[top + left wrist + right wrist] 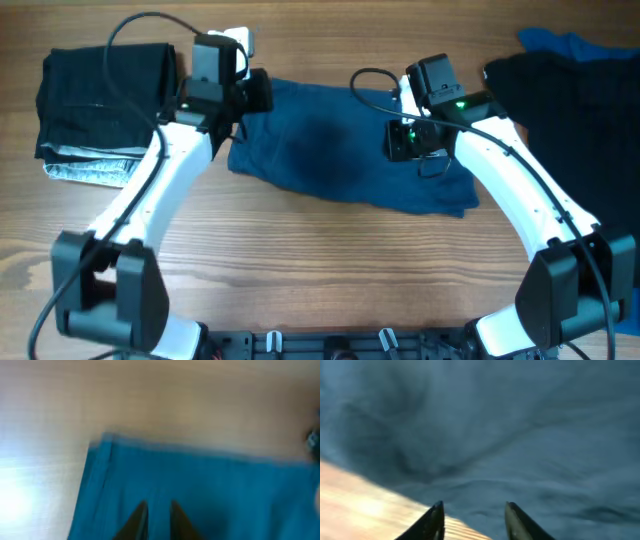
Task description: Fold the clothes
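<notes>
While the navy-blue shorts (340, 145) lie flat across the middle of the wooden table (320, 270), both arms are raised over them. The left gripper (157, 505) is over the shorts' far-left corner, just inside the hem. Its fingers are parted only a crack, with no cloth seen pinched between them. The right gripper (472, 507) is over the right part, jaws clearly apart, released, nothing held. Its wrist view shows a cloth edge and bare wood by the fingertips. Left of the shorts, a folded black garment (100, 85) is stacked on a light grey garment (85, 170). At far right lies a loose black garment (570, 100), with a brighter blue garment (570, 42) showing behind it.
</notes>
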Robot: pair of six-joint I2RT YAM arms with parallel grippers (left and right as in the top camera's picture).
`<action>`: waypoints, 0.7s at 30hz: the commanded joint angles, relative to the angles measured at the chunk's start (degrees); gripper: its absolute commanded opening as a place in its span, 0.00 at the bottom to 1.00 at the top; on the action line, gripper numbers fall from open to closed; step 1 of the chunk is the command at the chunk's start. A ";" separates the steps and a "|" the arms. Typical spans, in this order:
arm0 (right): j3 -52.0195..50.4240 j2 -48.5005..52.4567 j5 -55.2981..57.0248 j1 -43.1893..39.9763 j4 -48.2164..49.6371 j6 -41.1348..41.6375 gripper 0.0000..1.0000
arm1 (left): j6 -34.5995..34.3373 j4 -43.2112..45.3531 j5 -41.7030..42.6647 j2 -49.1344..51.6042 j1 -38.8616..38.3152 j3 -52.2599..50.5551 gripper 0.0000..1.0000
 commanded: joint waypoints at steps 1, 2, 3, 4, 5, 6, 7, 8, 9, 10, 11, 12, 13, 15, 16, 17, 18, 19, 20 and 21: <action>0.57 0.87 7.43 -4.35 -1.01 4.28 0.45 | -1.77 -13.94 -0.15 0.37 0.37 -1.51 0.18; 0.57 0.87 7.23 -6.14 -2.03 4.76 0.45 | -1.79 -17.20 -0.13 0.50 0.37 -1.51 0.18; 0.57 0.87 6.54 -7.58 -3.10 4.79 0.45 | -1.79 -18.56 -0.13 0.55 0.37 -1.51 0.18; 0.57 0.92 5.11 -9.16 -4.90 4.76 0.45 | -1.79 -19.32 -0.13 0.55 0.37 -1.57 0.18; 0.50 0.98 3.72 -10.67 -7.58 4.74 0.36 | -1.81 -19.34 -0.13 0.55 0.37 -1.70 0.18; -0.33 0.98 3.74 -11.45 -9.73 4.81 0.20 | -1.81 -19.34 -0.13 0.55 0.37 -1.70 0.19; -1.81 0.98 3.74 -11.85 -10.75 5.46 0.10 | -1.81 -19.32 -0.11 0.55 0.37 -1.70 0.20; -5.66 0.98 3.76 -12.20 -10.23 7.61 0.04 | -1.81 -19.23 -0.13 0.57 0.37 -1.70 0.20; -8.70 0.98 3.45 -12.24 -8.50 7.69 0.04 | -1.81 -19.06 -0.13 0.57 0.37 -1.70 0.20; -11.78 0.98 3.08 -12.24 -6.10 7.69 0.04 | -1.79 -19.06 -0.15 0.57 0.37 -1.70 0.20; -16.20 0.98 1.84 -12.28 -2.64 7.78 0.04 | -1.79 -19.06 -0.17 0.57 0.37 -1.70 0.24; -18.10 0.98 1.64 -12.28 -1.25 8.35 0.04 | -1.79 -19.06 -0.57 0.57 0.37 -1.70 0.24; -21.33 0.98 1.84 -12.28 1.55 10.71 0.04 | -1.79 -19.08 -0.59 0.57 0.37 -1.70 0.23; -26.58 0.98 1.81 -13.07 7.28 14.19 0.04 | -1.79 -19.12 -0.59 0.57 0.37 -1.70 0.21; -28.72 0.98 1.81 -14.16 9.88 15.43 0.04 | -1.79 -19.12 -0.59 0.57 0.37 -1.70 0.21; -29.59 0.98 1.81 -15.15 11.21 15.61 0.04 | -1.77 -19.12 -0.59 0.57 0.37 -1.70 0.21; -29.83 0.98 1.79 -16.70 11.74 15.52 0.04 | -1.79 -19.10 -0.61 0.57 0.37 -1.70 0.20; -29.59 0.92 0.74 -17.59 11.63 14.69 0.04 | -1.79 -19.08 -0.59 0.57 0.37 -1.70 0.18; -27.85 0.37 -3.34 -18.95 10.19 11.69 0.04 | -1.79 -19.04 -0.59 0.57 0.37 -1.70 0.17; -25.97 -0.33 -6.32 -19.43 8.87 9.88 0.04 | -1.77 -18.91 -0.61 0.55 0.37 -1.70 0.16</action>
